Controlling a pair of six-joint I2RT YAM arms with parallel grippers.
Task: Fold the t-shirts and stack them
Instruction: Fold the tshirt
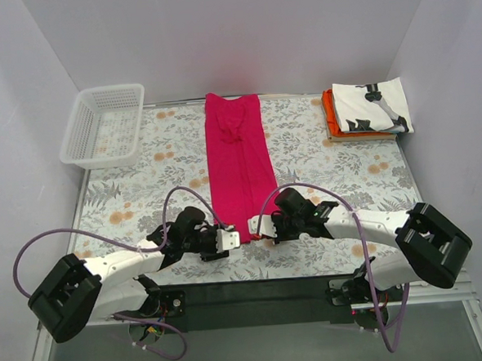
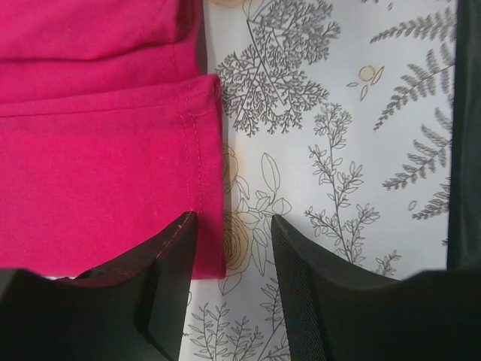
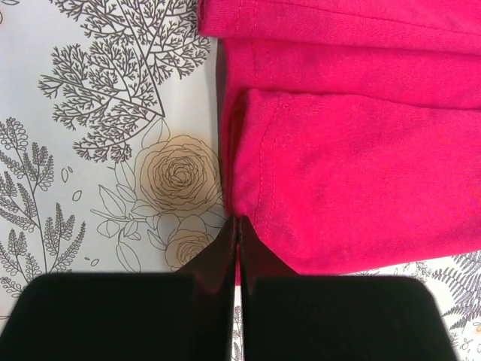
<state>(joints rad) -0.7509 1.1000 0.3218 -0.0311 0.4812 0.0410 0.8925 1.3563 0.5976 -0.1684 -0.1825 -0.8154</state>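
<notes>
The crimson-pink t-shirt (image 1: 238,160) lies folded lengthwise as a long strip down the middle of the table. My left gripper (image 1: 231,238) is at its near left corner. In the left wrist view the gripper (image 2: 233,218) is open, with one finger over the shirt (image 2: 98,135) and the other over the tablecloth. My right gripper (image 1: 254,227) is at the near right corner. In the right wrist view it (image 3: 238,219) is shut on the shirt's (image 3: 361,173) hem edge. The white printed t-shirt (image 1: 372,107) lies folded on the folded orange one (image 1: 329,114) at the back right.
A white mesh basket (image 1: 104,125) stands at the back left corner. The floral tablecloth (image 1: 151,178) covers the table. Grey walls enclose the left, back and right sides. Purple cables loop over both arms.
</notes>
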